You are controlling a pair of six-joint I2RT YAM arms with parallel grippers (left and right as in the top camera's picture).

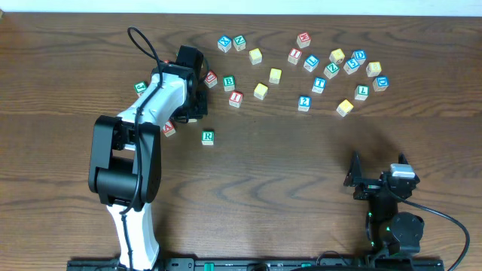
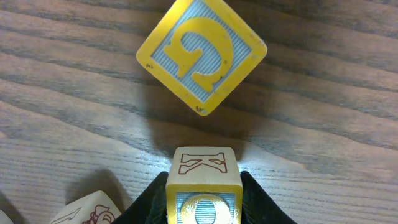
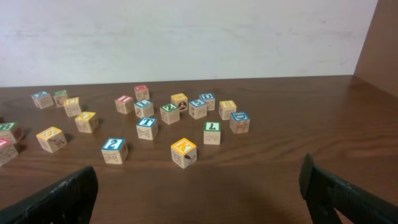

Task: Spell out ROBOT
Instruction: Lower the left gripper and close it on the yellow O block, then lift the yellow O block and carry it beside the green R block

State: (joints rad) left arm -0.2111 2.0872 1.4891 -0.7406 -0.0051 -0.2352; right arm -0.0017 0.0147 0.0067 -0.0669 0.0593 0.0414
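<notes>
Overhead: left arm [image 1: 162, 98] reaches into the pile's 9 o'clock edge. The wrist hides my left jaws, so I can't tell the grip from here. R [image 1: 208, 137] sits alone on the surface [image 1: 301, 165] at 7 o'clock from B [image 1: 229, 83], clear of the pile. I read it as the word's start, with the spot at its 3 o'clock free for the next letter. T [image 1: 319, 85], if I read the blue letter right, is well apart at 3 o'clock in the scatter. Right arm [image 1: 384, 196] is parked at the 4 o'clock corner, out of the way.

Left wrist: this fills the gap. Left jaws are clamped on the O cube [image 2: 202, 165], K on one face, yellow O on the next. G cube [image 2: 202, 56] is at 12 o'clock, apart from it. The O cube is still at table level, not lifted yet.

Right wrist: right jaws are wide apart with nothing between them. It shows only the scatter, and the nearest yellow cube [image 3: 184, 151] shows a K. It is not the second O.
</notes>
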